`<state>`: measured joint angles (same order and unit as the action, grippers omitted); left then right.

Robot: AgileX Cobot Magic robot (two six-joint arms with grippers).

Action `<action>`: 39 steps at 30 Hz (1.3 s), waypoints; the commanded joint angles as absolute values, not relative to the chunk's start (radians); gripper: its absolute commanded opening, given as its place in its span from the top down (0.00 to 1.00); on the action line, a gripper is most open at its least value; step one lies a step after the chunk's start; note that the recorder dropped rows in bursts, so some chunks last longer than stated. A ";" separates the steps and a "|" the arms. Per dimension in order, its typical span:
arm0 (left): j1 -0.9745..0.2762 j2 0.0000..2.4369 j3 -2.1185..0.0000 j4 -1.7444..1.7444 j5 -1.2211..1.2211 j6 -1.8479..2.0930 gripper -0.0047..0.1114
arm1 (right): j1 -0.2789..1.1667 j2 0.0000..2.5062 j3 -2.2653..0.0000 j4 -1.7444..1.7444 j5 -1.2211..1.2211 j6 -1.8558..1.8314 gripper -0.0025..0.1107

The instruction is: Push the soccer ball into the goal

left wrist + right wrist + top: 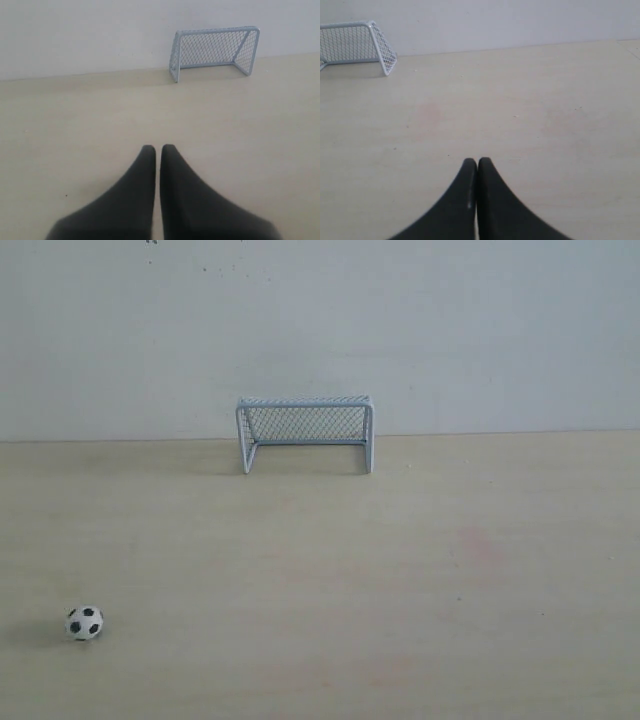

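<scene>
While the ball sits near-left on the table, well apart from the goal, both grippers are pinched together.
I see a tiny white ball with black patches; only bare tabletop lies between it and the white-framed mesh goal standing by the wall. My left gripper shows a hairline gap between its fingers, my right gripper none.
</scene>
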<state>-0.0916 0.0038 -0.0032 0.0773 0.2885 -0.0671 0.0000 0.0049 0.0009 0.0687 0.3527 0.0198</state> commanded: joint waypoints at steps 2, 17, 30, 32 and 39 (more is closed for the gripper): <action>-0.089 0.000 0.000 0.063 0.293 -0.037 0.92 | 0.001 0.000 0.000 0.067 0.348 0.021 0.98; -0.089 0.000 0.000 -0.037 0.295 0.049 0.92 | 0.001 0.000 0.000 0.067 0.348 0.021 0.98; -0.042 0.000 0.000 -0.037 0.297 -0.008 0.92 | 0.001 0.000 0.000 0.067 0.348 0.021 0.98; -0.019 0.000 0.000 -0.037 0.297 -0.008 0.92 | 0.001 0.000 0.000 0.067 0.346 0.021 0.98; 0.001 0.000 0.000 -0.037 0.297 -0.008 0.92 | 0.001 0.000 0.000 0.067 0.346 0.021 0.98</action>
